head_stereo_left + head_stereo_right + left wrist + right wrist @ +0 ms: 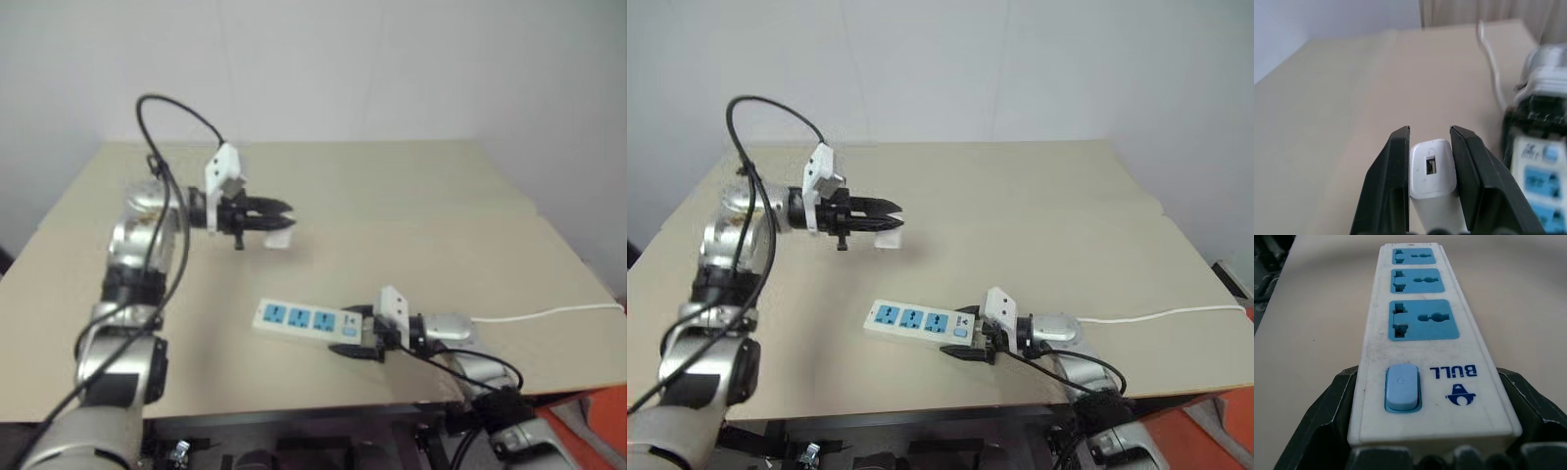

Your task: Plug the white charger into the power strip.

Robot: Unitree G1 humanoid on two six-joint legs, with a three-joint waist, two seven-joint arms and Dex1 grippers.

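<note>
Hovering at centre-left of the left eye view, the left gripper [279,217] carries the small white plastic charger block [278,238] above the beige worktop [441,206]; lower centre lies one long white plastic power strip [299,319], three blue sockets up. Its switch end sits between the right gripper's [968,350] fingers, probably steadying it for plugging. Left wrist view: both black fingers [1388,186] clamp the one charger. Right wrist view: fingers [1327,421] flank the strip's end.

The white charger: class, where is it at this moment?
The white charger is clamped between the left hand's black fingers, held above the table on the robot's left, up and away from the power strip, whose switch end the right hand grips.
</note>
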